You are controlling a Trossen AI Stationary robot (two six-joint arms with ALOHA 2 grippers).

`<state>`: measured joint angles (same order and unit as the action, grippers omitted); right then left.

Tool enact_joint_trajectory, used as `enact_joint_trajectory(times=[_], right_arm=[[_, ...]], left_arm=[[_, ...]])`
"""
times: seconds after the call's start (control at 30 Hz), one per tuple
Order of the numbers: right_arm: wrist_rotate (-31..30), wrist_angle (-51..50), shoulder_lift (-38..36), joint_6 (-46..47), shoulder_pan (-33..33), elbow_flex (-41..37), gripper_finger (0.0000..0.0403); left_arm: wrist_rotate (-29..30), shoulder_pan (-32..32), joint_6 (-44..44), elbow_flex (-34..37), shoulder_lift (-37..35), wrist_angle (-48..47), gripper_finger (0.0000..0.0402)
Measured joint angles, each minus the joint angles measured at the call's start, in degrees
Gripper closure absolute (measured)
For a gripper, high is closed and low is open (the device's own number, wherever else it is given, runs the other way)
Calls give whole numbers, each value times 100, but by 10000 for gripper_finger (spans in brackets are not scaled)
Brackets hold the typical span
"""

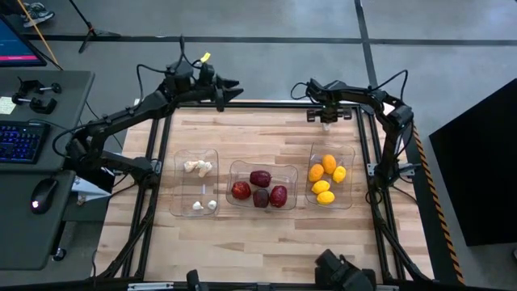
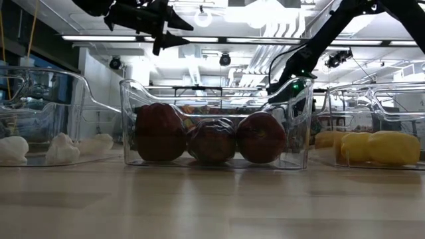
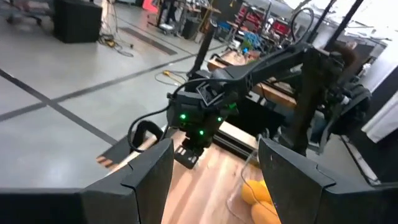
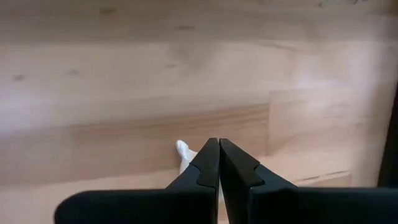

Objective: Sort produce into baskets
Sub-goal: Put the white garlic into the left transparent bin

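Three clear bins stand in a row on the wooden table. The left bin (image 1: 196, 183) holds several white garlic-like pieces (image 1: 198, 167), the middle bin (image 1: 262, 184) several dark red fruits (image 1: 260, 179), and the right bin (image 1: 330, 175) several yellow and orange fruits (image 1: 325, 179). My right gripper (image 1: 325, 121) is shut and points down near the table's far edge, behind the right bin. A small white piece (image 4: 183, 151) is held in its fingertips (image 4: 209, 163) and is mostly hidden by them. My left gripper (image 1: 233, 89) is open and empty, high over the far left edge. My right gripper's shut fingers point down and hold the small white piece (image 4: 182, 149). The fingers hide most of the piece.
Bare wood lies in front of the bins and between them and the far edge (image 1: 266, 129). A black frame rail (image 1: 266, 103) runs along the table's far edge. A desk with a keyboard (image 1: 20, 141) and a mouse stands to the left of the table.
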<state>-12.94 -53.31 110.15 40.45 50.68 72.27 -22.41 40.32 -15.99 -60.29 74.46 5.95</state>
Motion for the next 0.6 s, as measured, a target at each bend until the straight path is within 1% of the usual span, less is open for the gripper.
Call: enact_joint_trajectory(times=[0.13, 0.3, 0.5, 0.6], right_arm=[[7, -93, 0, 25, -207, 0, 403], [247, -156, 0, 205, -569, 0, 403], [246, -217, 0, 247, -1133, 0, 403], [47, -190, -97, 110, -1321, -2, 403]], left_arm=[[-14, -124, 8, 0, 0, -193, 179], [-310, -230, 6, 0, 0, -342, 179], [-322, -437, -263, 0, 0, -493, 179], [-304, -609, -343, 0, 0, -509, 179]])
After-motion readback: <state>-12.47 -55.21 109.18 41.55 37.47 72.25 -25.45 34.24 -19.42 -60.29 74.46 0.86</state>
